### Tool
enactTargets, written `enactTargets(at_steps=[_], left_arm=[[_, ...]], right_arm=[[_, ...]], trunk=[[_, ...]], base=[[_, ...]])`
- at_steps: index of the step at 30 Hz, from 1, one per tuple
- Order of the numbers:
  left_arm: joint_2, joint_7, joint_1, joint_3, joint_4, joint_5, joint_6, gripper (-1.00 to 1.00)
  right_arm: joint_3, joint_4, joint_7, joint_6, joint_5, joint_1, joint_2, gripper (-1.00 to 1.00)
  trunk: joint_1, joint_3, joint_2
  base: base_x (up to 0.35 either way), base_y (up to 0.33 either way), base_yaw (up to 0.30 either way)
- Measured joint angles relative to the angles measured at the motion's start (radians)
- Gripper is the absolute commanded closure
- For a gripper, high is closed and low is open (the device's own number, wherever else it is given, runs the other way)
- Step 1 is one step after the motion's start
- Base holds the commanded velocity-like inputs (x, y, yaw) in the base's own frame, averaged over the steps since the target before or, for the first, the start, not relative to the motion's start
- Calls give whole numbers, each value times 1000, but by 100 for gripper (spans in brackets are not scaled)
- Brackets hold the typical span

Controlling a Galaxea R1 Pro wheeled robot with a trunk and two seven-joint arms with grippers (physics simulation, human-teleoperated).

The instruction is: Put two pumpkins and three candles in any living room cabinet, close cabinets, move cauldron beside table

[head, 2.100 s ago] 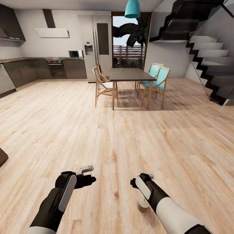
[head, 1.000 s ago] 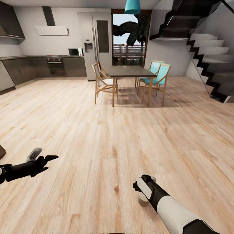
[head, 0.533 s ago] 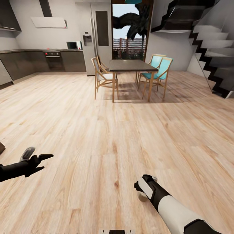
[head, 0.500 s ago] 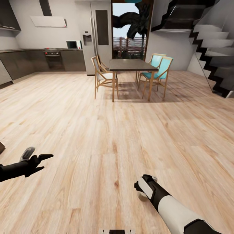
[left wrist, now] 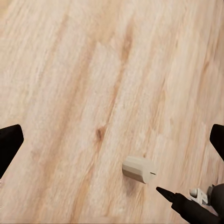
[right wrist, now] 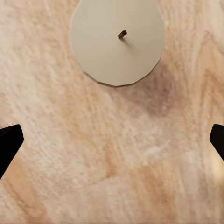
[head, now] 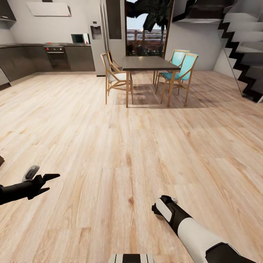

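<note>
Pale wood flooring [head: 120, 146] runs across the head view, with the dining table [head: 148, 64] and its chairs [head: 115, 78] at about 12 o'clock and the staircase [head: 241, 47] toward 2 o'clock. The left gripper [head: 45, 180] reaches out at roughly 8 o'clock, its dark fingers apart and holding nothing. The right gripper [head: 162, 210] points down at the floor near 5 o'clock, and a pale sliver of the candle [head: 158, 216] peeks out just beside it (most of it is hidden by the wrist, and the finger spread cannot be told from here).

From the left wrist camera, the left gripper [left wrist: 112, 142] has its two fingertips far apart at the frame edges, nothing between them. The candle [left wrist: 139, 169] stands on the floor [left wrist: 84, 84], and the right arm's dark finger [left wrist: 184, 207] sits close beside it, apparently not touching.

From the right wrist camera, the right gripper [right wrist: 112, 144] looks straight down: both fingertips wide apart, empty. The candle [right wrist: 116, 39] stands upright on the floor [right wrist: 112, 154], seen from above with its dark wick, lying clear of the fingers rather than between them.
</note>
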Motion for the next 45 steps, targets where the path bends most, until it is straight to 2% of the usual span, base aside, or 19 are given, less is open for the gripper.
enactTargets(at_steps=[11, 19, 39, 45], left_arm=[[0, 0, 3, 0, 0, 0, 0, -100], [0, 0, 5, 0, -1, 2, 0, -100], [0, -2, 18, 0, -1, 2, 0, -100], [0, -2, 18, 0, 0, 2, 0, -100]], right_arm=[[0, 1, 0, -2, 0, 0, 1, -100], [0, 1, 0, -2, 2, 0, 1, -100], [0, 1, 1, -3, 3, 0, 3, -100], [0, 1, 1, -3, 3, 0, 3, -100]], trunk=[[5, -43, -3], [5, -43, -3], [5, -43, -3], [5, -43, -3]], base=[[0, 0, 0], [9, 0, 0], [165, 0, 0], [118, -132, 0]])
